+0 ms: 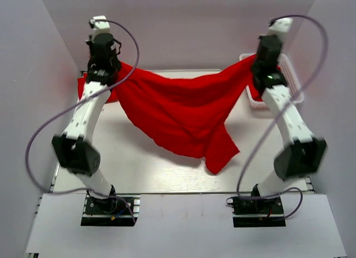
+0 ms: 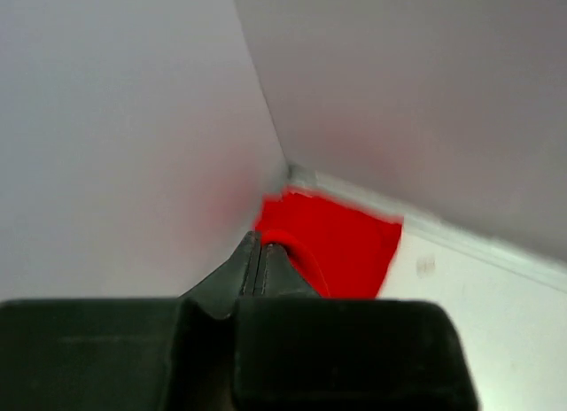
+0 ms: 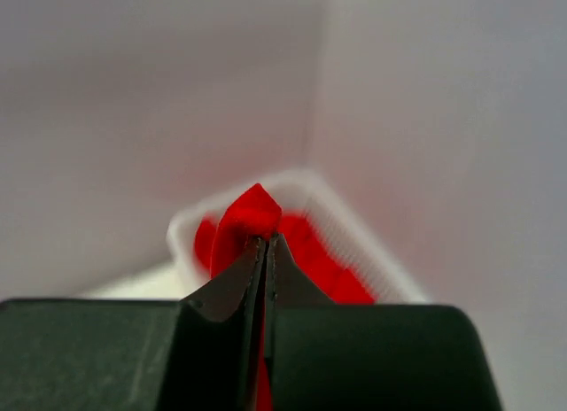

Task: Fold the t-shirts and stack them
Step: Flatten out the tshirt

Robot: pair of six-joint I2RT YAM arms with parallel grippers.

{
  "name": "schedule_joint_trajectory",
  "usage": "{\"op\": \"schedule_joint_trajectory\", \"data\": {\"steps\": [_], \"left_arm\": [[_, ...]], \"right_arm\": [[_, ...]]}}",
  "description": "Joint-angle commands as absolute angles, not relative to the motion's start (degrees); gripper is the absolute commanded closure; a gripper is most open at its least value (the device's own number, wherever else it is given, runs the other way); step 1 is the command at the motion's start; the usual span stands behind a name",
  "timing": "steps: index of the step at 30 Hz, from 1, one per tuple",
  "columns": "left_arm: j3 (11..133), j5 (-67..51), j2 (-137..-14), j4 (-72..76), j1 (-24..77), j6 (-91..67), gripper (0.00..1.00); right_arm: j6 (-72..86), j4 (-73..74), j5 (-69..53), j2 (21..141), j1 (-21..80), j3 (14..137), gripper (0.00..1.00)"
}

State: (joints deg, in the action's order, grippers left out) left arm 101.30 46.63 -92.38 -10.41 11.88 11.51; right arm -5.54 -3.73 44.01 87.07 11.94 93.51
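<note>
A bright red t-shirt [image 1: 178, 110] hangs spread in the air between my two grippers, sagging over the table's middle. My left gripper [image 1: 101, 73] is shut on its left end; in the left wrist view the closed fingertips [image 2: 260, 243] pinch a red edge. Below them another red t-shirt [image 2: 341, 243] lies flat in the back left corner. My right gripper [image 1: 264, 74] is shut on the right end; a tuft of red cloth [image 3: 251, 218] sticks out of the closed tips [image 3: 266, 241]. More red t-shirts [image 3: 314, 252] lie in the basket below.
A white lattice basket [image 1: 289, 80] stands at the back right, also seen in the right wrist view [image 3: 354, 225]. Grey walls [image 1: 183, 30] close in the back and both sides. The white table [image 1: 133, 169] shows under the hanging shirt.
</note>
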Motion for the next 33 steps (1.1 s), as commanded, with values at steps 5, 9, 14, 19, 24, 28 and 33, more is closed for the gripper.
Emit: {"op": "schedule_joint_trajectory", "data": {"steps": [5, 9, 14, 19, 24, 28, 33], "left_arm": [[107.7, 32.3, -121.4, -24.1, 4.0, -4.7, 1.0], [111.2, 27.4, -126.5, -22.1, 2.8, -5.4, 1.0], [110.3, 22.9, -128.5, -18.5, 2.3, -2.3, 1.0], [112.4, 20.7, -130.7, -17.4, 1.8, -1.8, 1.0], [113.5, 20.1, -131.8, -16.9, 1.8, -1.8, 1.0], [115.9, 20.7, -133.0, -17.9, 1.2, -1.8, 1.0], [120.1, 23.5, -134.4, -22.0, 1.2, -3.9, 1.0]], "right_arm": [[6.3, 9.9, 28.7, 115.1, 10.1, 110.5, 1.0], [4.5, 8.7, 28.0, 126.8, 10.3, 118.6, 1.0], [4.1, 6.8, 25.9, 129.7, 10.2, 119.2, 1.0], [3.4, 6.3, 25.1, 132.4, 10.4, 121.0, 1.0], [1.9, 4.1, 24.3, 135.0, 10.4, 123.3, 1.0], [0.4, 2.2, 25.0, 137.0, 10.2, 126.1, 1.0], [0.4, 0.7, 26.1, 138.7, 10.3, 127.0, 0.95]]}}
